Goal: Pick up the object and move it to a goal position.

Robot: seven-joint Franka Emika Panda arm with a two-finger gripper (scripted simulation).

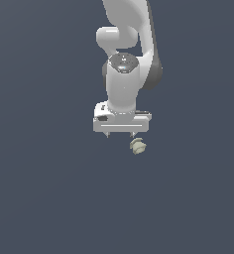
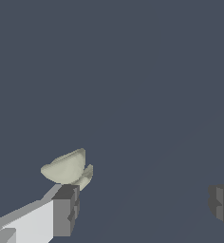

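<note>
The object (image 1: 137, 146) is a tiny pale beige-olive lumpy piece on the dark grey floor. It lies just below the fingertip on the exterior view's right. My white gripper (image 1: 120, 135) points down with its fingers spread wide, open and empty. In the wrist view the object (image 2: 67, 169) sits right at the tip of one dark finger pad (image 2: 66, 210). It is at that finger's end rather than in the gap between the fingers. The other finger pad (image 2: 223, 205) is far across the wrist view. The gripper's midpoint (image 2: 144, 206) is over bare floor.
A plain dark grey-blue floor (image 1: 49, 188) fills both views. The white arm (image 1: 126, 54) rises behind the gripper toward the top of the exterior view. No goal marker shows.
</note>
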